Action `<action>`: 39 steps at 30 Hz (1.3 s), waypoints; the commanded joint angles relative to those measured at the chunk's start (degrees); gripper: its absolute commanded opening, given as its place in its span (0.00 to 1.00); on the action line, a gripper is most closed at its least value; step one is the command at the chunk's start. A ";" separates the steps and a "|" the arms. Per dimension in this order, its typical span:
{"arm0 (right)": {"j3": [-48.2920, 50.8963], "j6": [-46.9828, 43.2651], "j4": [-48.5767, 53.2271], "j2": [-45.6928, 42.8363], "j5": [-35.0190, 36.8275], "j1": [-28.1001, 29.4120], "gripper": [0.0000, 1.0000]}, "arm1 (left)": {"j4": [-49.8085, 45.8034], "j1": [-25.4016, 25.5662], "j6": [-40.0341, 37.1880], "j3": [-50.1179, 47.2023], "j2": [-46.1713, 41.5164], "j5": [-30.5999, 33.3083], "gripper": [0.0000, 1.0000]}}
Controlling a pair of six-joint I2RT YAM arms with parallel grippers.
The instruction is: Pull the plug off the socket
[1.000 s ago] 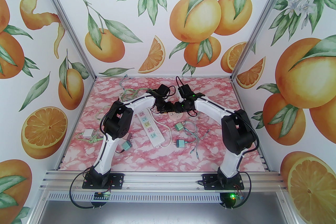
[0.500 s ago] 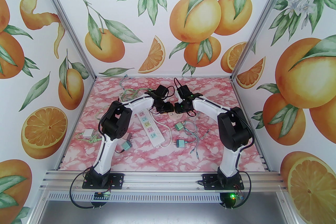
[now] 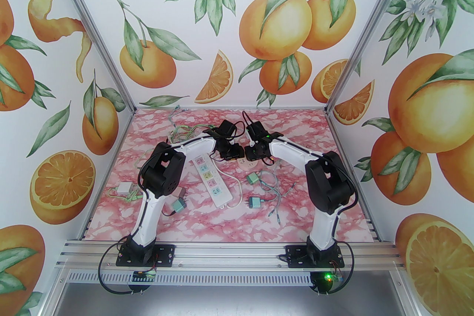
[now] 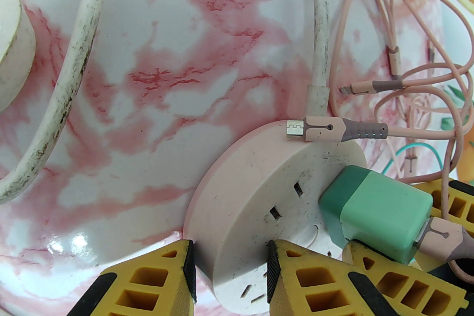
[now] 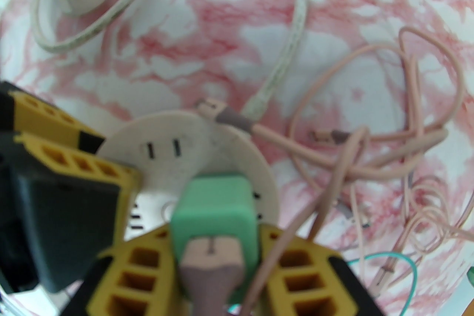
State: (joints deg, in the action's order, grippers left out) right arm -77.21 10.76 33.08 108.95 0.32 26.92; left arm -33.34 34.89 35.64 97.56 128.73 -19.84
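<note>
1. The pink marble tabletop [image 3: 303, 210] holds a round socket [image 4: 251, 192] near its middle.
2. A green plug [image 5: 214, 203] sits in the socket.
3. The left gripper [image 4: 229, 281] pinches the socket's edge.
4. The right gripper [image 5: 214, 259] is clamped on the plug.

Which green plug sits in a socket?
The green plug between the right gripper's fingers, seated in the round pink socket; the other three lie loose on the table.

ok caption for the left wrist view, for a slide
Left fingers brace the round pink socket while right fingers clamp the green plug, still seated in it.
</note>
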 commanded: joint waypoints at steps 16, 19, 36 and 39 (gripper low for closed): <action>0.06 4.27 -4.38 -3.38 -7.68 -0.82 0.19 | -16.14 4.48 -3.19 0.02 10.64 7.25 0.35; -2.46 1.64 -0.24 -1.55 -2.46 2.43 0.20 | -16.34 4.83 -3.28 0.35 11.02 7.27 0.35; -5.52 3.22 3.57 -0.57 -7.92 -1.67 0.18 | -16.12 5.01 -3.47 -0.22 11.37 7.63 0.35; -5.67 4.99 3.32 -0.74 -13.06 -4.58 0.18 | -15.95 5.02 -3.54 -0.53 11.24 7.71 0.35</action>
State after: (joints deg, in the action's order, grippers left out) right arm -80.03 13.13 38.24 109.62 -4.05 24.38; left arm -38.98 36.77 32.99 102.61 130.91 -14.76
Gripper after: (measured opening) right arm 0.277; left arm 0.353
